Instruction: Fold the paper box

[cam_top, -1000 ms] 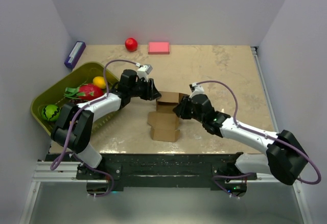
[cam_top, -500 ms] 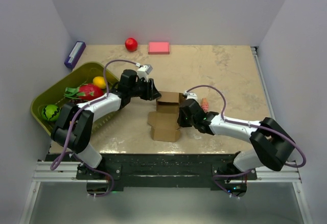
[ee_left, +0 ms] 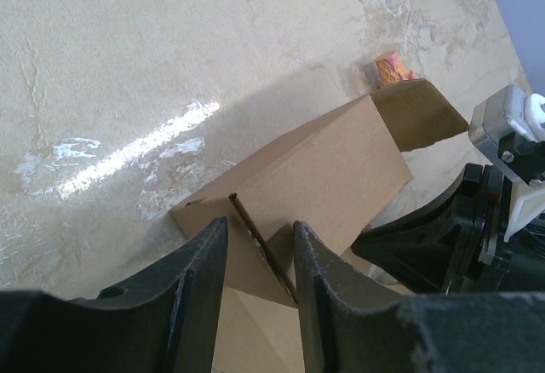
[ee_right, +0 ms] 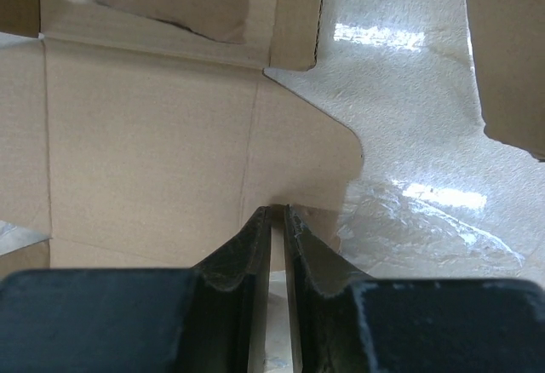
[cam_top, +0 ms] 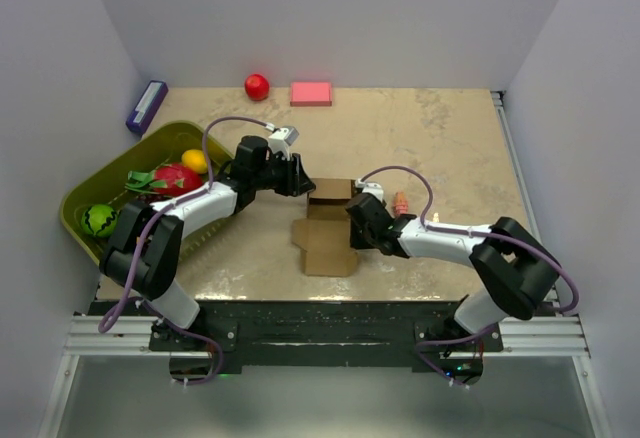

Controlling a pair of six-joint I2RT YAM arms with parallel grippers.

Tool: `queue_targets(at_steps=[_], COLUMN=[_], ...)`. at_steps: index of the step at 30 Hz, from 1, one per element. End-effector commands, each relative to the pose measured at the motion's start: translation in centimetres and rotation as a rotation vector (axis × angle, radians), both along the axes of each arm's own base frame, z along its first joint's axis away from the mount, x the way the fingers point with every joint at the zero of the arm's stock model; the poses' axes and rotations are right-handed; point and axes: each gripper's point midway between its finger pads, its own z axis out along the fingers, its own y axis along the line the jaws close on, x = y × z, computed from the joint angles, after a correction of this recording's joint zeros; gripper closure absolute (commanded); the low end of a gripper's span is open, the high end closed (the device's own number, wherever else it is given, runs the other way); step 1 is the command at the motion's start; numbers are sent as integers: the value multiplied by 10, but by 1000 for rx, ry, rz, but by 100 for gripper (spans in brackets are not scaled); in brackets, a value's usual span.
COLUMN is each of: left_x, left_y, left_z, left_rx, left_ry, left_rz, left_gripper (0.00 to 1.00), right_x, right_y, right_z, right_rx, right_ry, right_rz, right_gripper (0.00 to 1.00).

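Observation:
The paper box [cam_top: 326, 248] is brown cardboard in mid-table, its far part standing up as walls [cam_top: 330, 193] and its near part lying flat with flaps. In the left wrist view my left gripper [ee_left: 260, 237] stands open astride the edge of an upright wall of the paper box [ee_left: 315, 169], the wall close to the right finger. My left gripper [cam_top: 303, 184] is at the box's far left corner. My right gripper [cam_top: 353, 228] lies low at the box's right side. Its jaws [ee_right: 277, 211] are nearly together, tips against the near edge of a flat flap [ee_right: 170, 169].
A green basket [cam_top: 160, 130] with fruit stands at the left. A purple box [cam_top: 146, 106], a red ball [cam_top: 257, 85] and a pink block [cam_top: 311, 93] lie along the back. A small orange-pink object [cam_top: 401, 201] sits right of the box, behind my right arm.
My right gripper has moved down and slightly nearer onto the box's right flap, and its jaws have narrowed. The left arm has not moved.

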Motion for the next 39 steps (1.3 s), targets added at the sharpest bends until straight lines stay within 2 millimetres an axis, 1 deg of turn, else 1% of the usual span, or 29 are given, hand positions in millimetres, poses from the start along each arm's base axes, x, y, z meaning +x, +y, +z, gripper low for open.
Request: queue_targets(at_steps=[1,2,5,6,7,9,10,13,14,16,17,18,20,21,23,25,26,28,30,32,33,36,39], left_x=[7,7,7,7,7,7,7,7,8,8,8,7,7,6,3,1,0,-2,-5,-8,-11,-14,-16], left_y=[-5,-5,-5,-5,-5,-5,-5,-4,-4,-3,-3,-3,-1,0,0,0,0,-1,-2,-4,-4,-8,-11], left_z=[23,23,24,25,25,26,26,26,29,32,38,40,49,49,54,52,49,39,33,26,22,19,12], left_rx=[-24,-24,-24,-24,-24,-24,-24,-24,-25,-23,-30,-33,-43,-44,-55,-63,-62,-53,-45,-28,-19,-15,-19], left_ry=[-67,-67,-73,-76,-76,-77,-77,-80,-86,-99,-114,-120,-145,-144,-155,-145,-136,-102,-77,-60,-47,-39,-13], left_rz=[-12,-12,-10,-11,-11,-11,-11,-10,-9,-4,-4,-4,3,7,8,9,10,-2,-13,-27,-32,-46,-58], left_gripper=[59,59,59,59,59,59,59,59,59,59,59,58,55,51,49,47,47,47,48,48,48,47,46], right_x=[-1,-1,0,2,5,10,13,21,25,30,36,39,47,50,56,62,64,70,74,79,81,82,84], right_y=[-9,-8,0,2,4,6,7,5,0,-6,-16,-21,-30,-31,-29,-27,-27,-26,-31,-31,-32,-31,-34], right_z=[4,8,27,37,46,61,69,82,83,82,81,80,78,77,78,78,74,74,68,68,65,58,54], right_rx=[-38,-32,14,33,46,77,93,114,112,110,104,105,124,136,166,182,183,196,184,194,191,188,175], right_ry=[-3,-9,-19,-36,-50,-77,-91,-115,-119,-118,-122,-122,-133,-139,-154,-165,-160,-170,-175,-191,-190,-179,-181], right_rz=[-28,-26,-11,-10,-13,-20,-21,-29,-42,-53,-77,-86,-101,-101,-92,-95,-99,-110,-140,-157,-165,-171,-190], right_gripper=[83,82,72,58,54,48,47,48,49,54,56,58,63,64,67,68,69,71,71,72,73,74,75])
